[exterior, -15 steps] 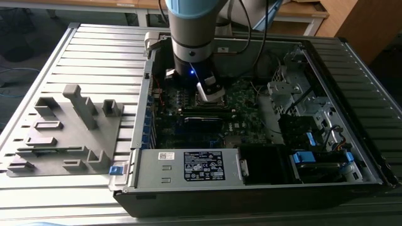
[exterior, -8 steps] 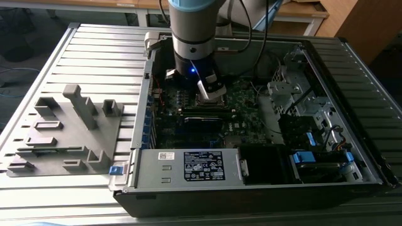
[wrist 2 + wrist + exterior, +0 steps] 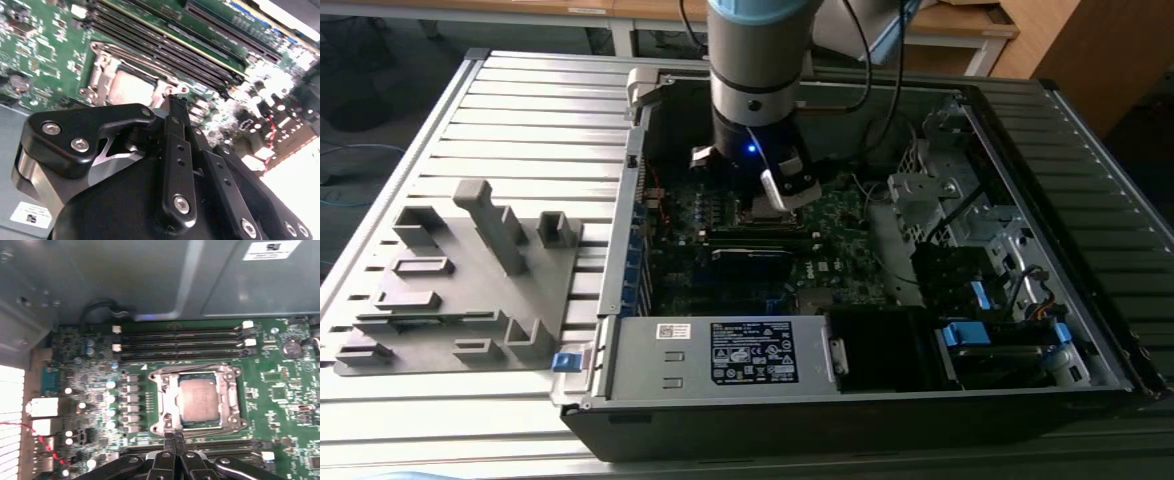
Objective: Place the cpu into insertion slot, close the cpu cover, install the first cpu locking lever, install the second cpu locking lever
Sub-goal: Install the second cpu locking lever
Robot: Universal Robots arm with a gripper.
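While the exterior view hides the socket behind the arm (image 3: 754, 60), the first wrist view looks straight onto it: cpu (image 3: 199, 399) sits flat in the insertion slot (image 3: 181, 426), dull grey top showing. The cpu cover (image 3: 232, 402) lies down around the chip as a silver frame, screws at its corners. Whether the levers are latched, can't tell.

The second wrist view gives the oblique angle: same chip (image 3: 131, 89) in its frame, pale and glared, with the long black memory slots (image 3: 165, 47) running just beside it.

Gripper (image 3: 174, 439): fingertips pressed together, no gap between them, nothing held. In the first wrist view the tips sit at the edge of the socket frame, at the side away from the upper memory slots. In the second wrist view the closed fingers (image 3: 178, 107) end just short of the frame corner; touching or not, can't tell.

Arm pose in the exterior view: near vertical, wrist pointing down into the open computer case (image 3: 1067, 250), blue light on at the wrist, gripper (image 3: 781, 200) low over the green motherboard (image 3: 847, 235).

Surroundings: case lies on its side on a grey ribbed table (image 3: 520, 110). A grey fixture block (image 3: 467, 280) with slots and posts sits on the table at the exterior view's left, just beside the case. Wooden furniture (image 3: 1067, 40) stands behind.
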